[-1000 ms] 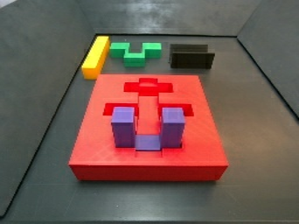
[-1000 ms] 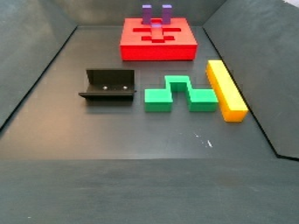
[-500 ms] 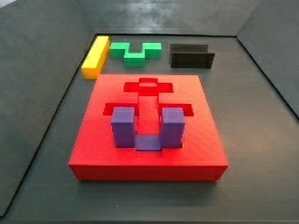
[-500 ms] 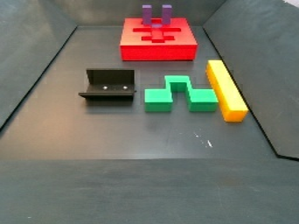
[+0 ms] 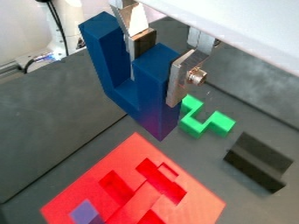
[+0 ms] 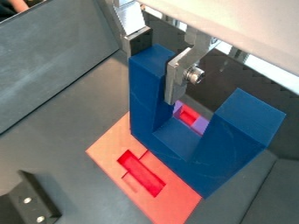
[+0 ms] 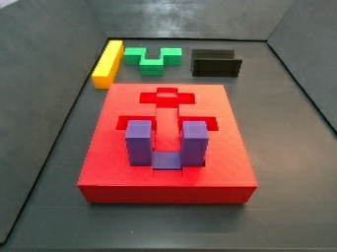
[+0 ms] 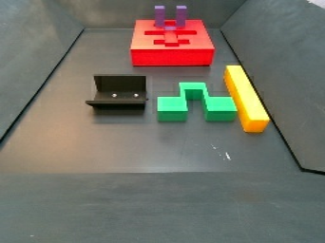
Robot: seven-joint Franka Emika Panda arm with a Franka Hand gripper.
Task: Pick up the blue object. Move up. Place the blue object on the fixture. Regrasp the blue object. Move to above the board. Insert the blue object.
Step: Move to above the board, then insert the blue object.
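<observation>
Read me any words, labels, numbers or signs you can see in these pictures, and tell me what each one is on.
There are none to read. The blue object held in the claw above the board is plain, and so are the board, the purple block, the fixture, the green block and the yellow bar.

Hand (image 5: 156,61), above the tabletop, seen only in both wrist views: flat silver plate fingers (image 6: 184,72), dark pads inside. Round silver screw on one plate. White housing behind.
</observation>
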